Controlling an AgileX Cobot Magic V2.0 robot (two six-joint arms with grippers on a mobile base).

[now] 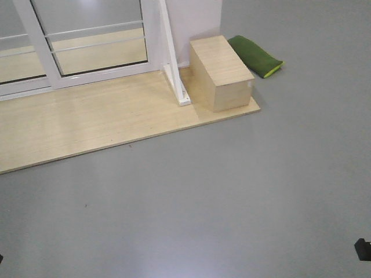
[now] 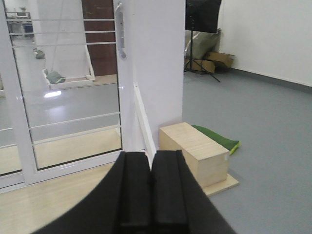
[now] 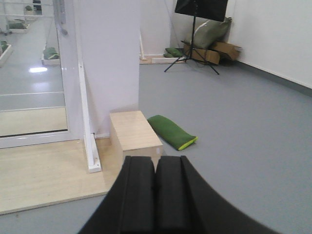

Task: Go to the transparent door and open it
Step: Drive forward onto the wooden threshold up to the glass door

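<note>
My left gripper and right gripper are both closed, pads touching, holding nothing. The transparent door stands ahead, well apart from me, with its grey handle on the upright beside the white pillar.

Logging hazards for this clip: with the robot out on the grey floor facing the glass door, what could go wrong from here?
1. The wooden platform lies in front of the transparent door; its edge might catch or jolt the base.
2. The wooden box and slanted white post stand just right of the door; drifting right risks a collision.
3. The left gripper and right gripper are shut; unopened, either would likely only knock the grey handle.
</note>
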